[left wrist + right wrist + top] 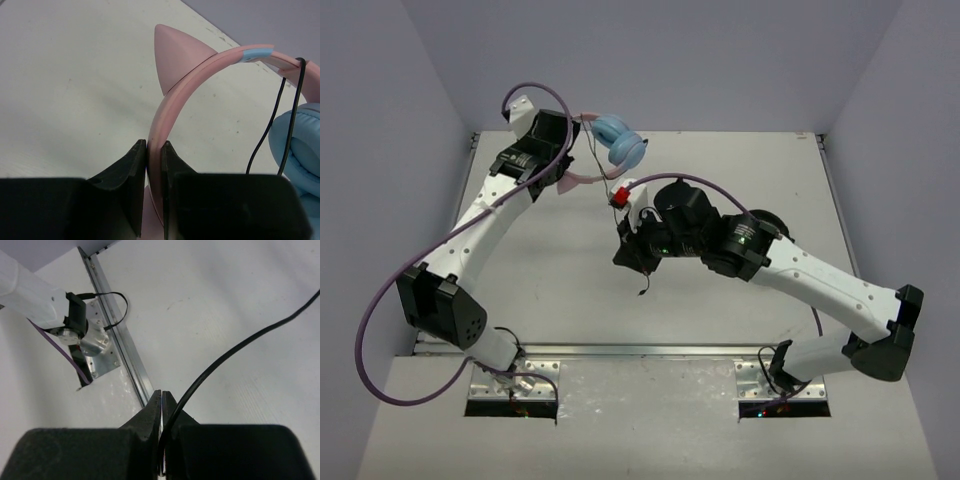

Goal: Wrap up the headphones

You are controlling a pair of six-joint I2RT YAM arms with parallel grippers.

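The headphones are lifted off the table at the back; their light blue ear cups (620, 142) hang to the right of my left gripper (570, 165). In the left wrist view that gripper (154, 145) is shut on the pink headband (172, 112), just below a cat ear (177, 60), with one blue cup (300, 150) on the right. The thin black cable (260, 145) hangs past the band. My right gripper (626, 255) is mid-table and shut on the cable (240, 347), which leaves the jaws (162, 393) up to the left. The cable's free end (644, 283) dangles below it.
The white table (560, 290) is walled by grey panels on three sides. A metal rail (125, 347) runs along the near edge, with the left arm's base (35, 295) beside it. A red part (618, 196) sits on the right wrist.
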